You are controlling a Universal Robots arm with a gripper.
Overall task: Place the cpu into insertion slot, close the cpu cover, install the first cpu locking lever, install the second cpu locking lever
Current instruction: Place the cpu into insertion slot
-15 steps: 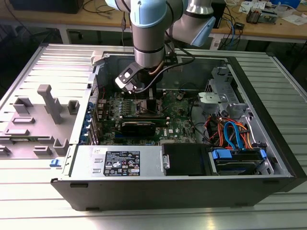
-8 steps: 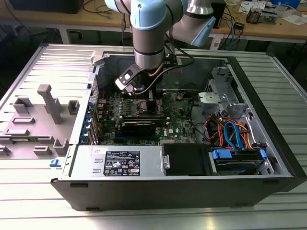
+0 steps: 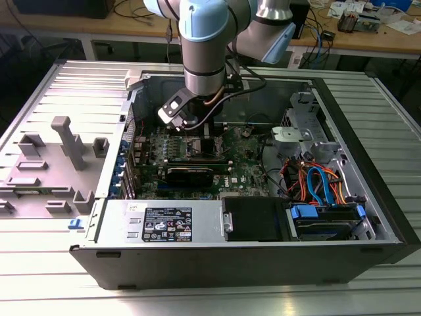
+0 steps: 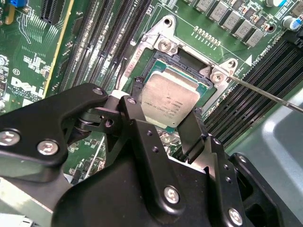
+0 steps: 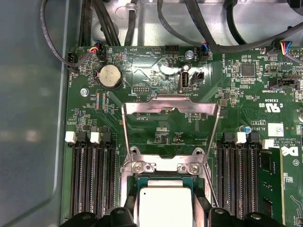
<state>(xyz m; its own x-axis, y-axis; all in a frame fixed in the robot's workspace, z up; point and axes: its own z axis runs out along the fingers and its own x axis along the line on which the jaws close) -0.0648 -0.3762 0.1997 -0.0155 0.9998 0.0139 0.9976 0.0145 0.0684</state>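
Cpu: I see the cpu (image 4: 168, 97) (image 5: 165, 208) as a flat square with a dull silver-grey top, lying level inside the insertion slot (image 4: 187, 61) (image 5: 165, 165).
Slot: dark square well edged in bright silver metal with screws at its corners.
Cover: the cpu cover (image 5: 170, 101) is a thin silver frame, swung open from one edge of the slot, with green board showing through its window.
Jaws: matte black, one at each of two opposite cpu edges; I cannot tell whether they pinch it.
Arm: the gripper (image 3: 189, 125) (image 4: 168, 109) points straight down into the case (image 3: 230, 266), towards the exterior view's left.
Board: the glossy green motherboard (image 5: 156, 75) has long black memory slots (image 5: 90, 175) beside the slot.
Surface: ribbed metal table (image 3: 66, 289), with wooden benches (image 3: 85, 33) far behind.
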